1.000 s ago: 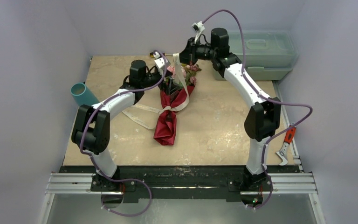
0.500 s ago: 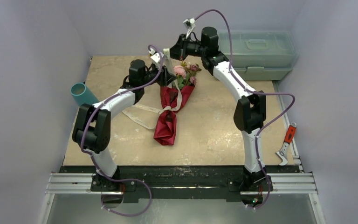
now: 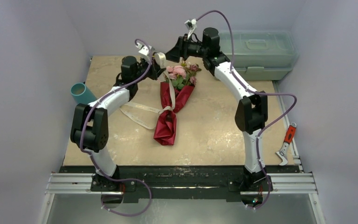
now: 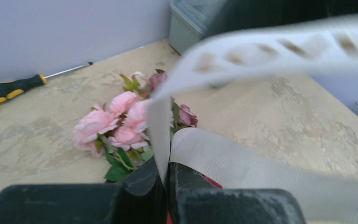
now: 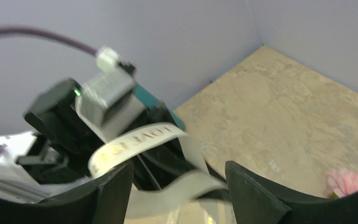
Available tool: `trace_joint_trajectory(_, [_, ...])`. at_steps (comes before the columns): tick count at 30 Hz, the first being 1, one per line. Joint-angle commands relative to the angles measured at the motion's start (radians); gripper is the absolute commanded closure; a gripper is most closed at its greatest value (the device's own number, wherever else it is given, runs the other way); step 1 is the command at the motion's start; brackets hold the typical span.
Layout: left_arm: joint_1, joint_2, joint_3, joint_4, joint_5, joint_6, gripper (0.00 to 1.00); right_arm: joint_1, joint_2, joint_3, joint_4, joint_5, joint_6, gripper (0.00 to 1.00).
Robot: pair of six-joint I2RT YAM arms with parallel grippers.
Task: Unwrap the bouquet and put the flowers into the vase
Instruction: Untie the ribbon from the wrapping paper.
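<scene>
Since a second earlier, the left arm's black two-finger gripper [image 4: 165,189] had risen toward the far side and pinched shut on the flat cream woven ribbon [image 4: 242,163]. The right arm's black gripper [image 5: 179,182] had spread its jaws, with the printed band lying loose between them. The bouquet [image 3: 168,121], a creased wrap of dark red paper cinched at the middle, lay mid-table on the mottled beige tabletop [image 3: 214,126], its long axis running near to far: blunt, flared end toward the near edge, soft pink roses with green leaves [image 4: 116,123] at the wide far end, well apart from the teal cylindrical vase [image 3: 81,93] at the left edge.
</scene>
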Motion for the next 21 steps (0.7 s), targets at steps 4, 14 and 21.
trace_joint_trajectory(4, [0.089,0.024,0.065,-0.027,-0.19,-0.086,1.0,-0.05,-0.153,-0.224,-0.321,0.066,-0.311,0.19])
trace_joint_trajectory(14, [0.122,0.125,0.078,-0.093,-0.264,-0.132,1.0,0.003,-0.178,-0.405,-0.443,0.094,-0.515,0.39])
trace_joint_trajectory(21, [0.144,0.198,0.137,-0.274,-0.409,-0.097,1.0,0.029,-0.145,-0.401,-0.577,0.104,-0.725,0.71])
